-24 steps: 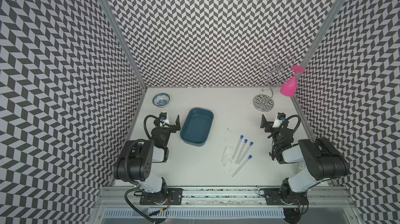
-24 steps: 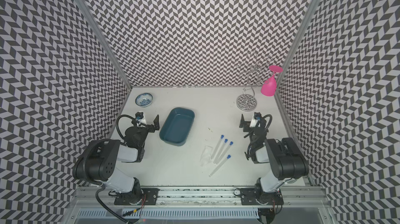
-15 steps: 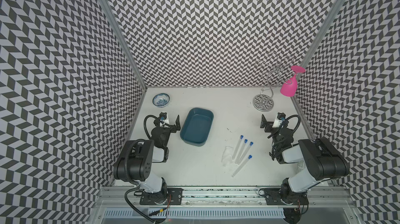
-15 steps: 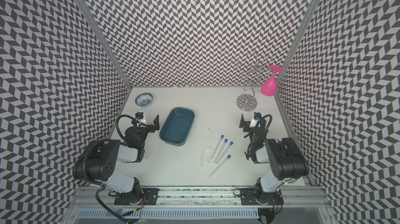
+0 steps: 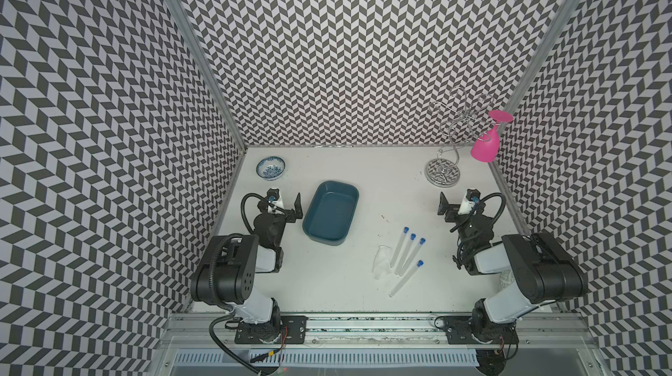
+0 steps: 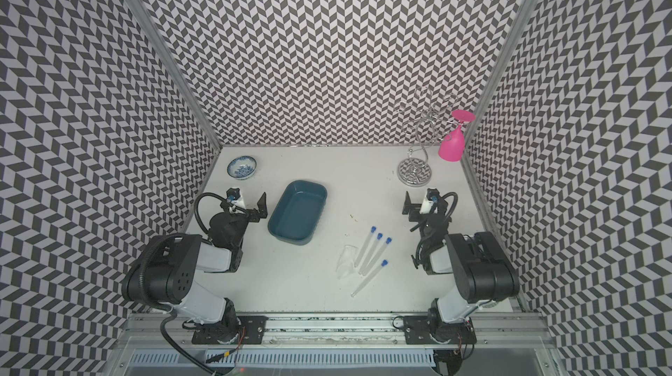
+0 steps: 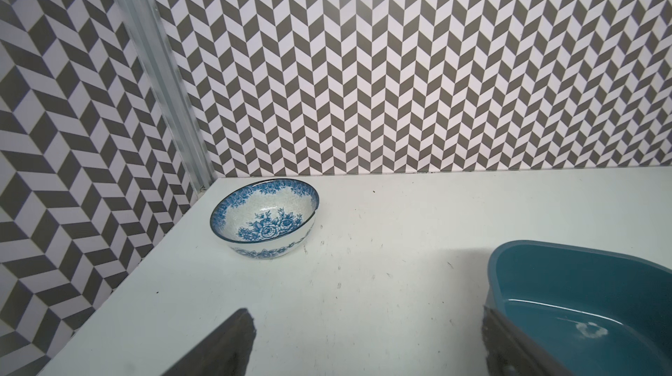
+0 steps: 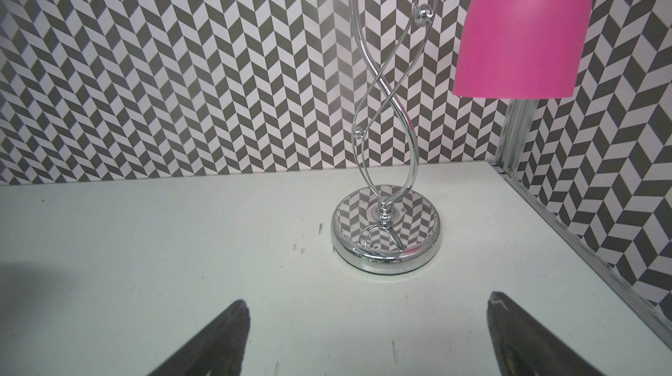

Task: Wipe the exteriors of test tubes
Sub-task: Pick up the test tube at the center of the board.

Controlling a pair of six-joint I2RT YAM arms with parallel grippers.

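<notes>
Several clear test tubes [image 5: 404, 251] [image 6: 371, 252] with blue caps lie side by side on the white table, right of centre, in both top views. One tube [image 5: 405, 279] lies apart, nearer the front. A small translucent wipe sheet [image 5: 381, 262] [image 6: 346, 261] sits just left of them. My left gripper [image 5: 287, 206] [image 6: 251, 207] [image 7: 365, 319] hovers open and empty beside the teal tray. My right gripper [image 5: 454, 207] [image 6: 418, 207] [image 8: 367, 305] is open and empty, behind the tubes and facing the chrome stand. Neither wrist view shows the tubes.
An empty teal tray [image 5: 336, 185] [image 6: 307, 184] [image 7: 545, 247] stands left of centre. A blue-patterned bowl [image 5: 270, 167] [image 7: 267, 227] sits in the back left corner. A chrome stand [image 5: 443, 172] [image 8: 385, 243] with a hanging pink glass [image 5: 485, 145] [image 8: 520, 28] fills the back right corner.
</notes>
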